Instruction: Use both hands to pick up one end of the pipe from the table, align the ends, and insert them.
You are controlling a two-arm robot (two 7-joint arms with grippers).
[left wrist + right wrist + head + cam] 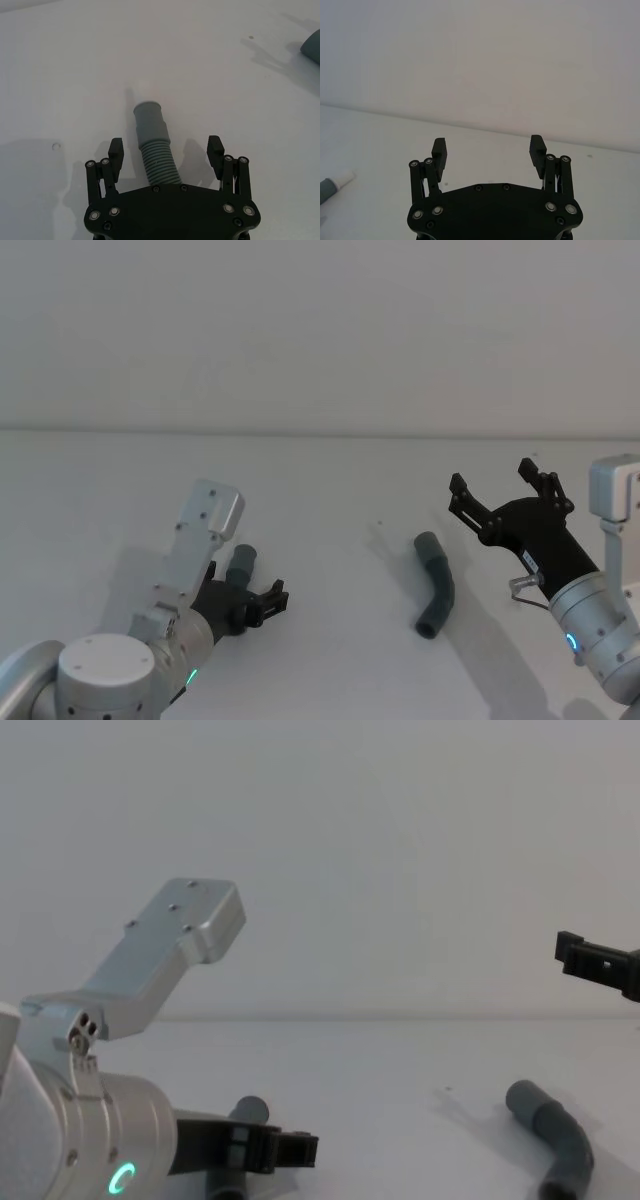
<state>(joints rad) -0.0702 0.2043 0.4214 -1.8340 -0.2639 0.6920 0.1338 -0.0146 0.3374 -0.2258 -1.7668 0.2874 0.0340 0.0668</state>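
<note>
My left fingers (116, 150) are open, straddling the pipe (159, 162) just behind its grey cuff (150, 120) on the tabletop (60, 75). My right fingers (440, 150), open too, hang raised near the other piece (438, 585). Nothing is lifted or joined yet.

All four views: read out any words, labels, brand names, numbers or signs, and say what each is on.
No readable text anywhere. The black skeletal left gripper, the black skeletal right gripper, the dark grey corrugated hose, the green ring light on the silver left arm and the plain white table bear no lettering, numbers or signs.
</note>
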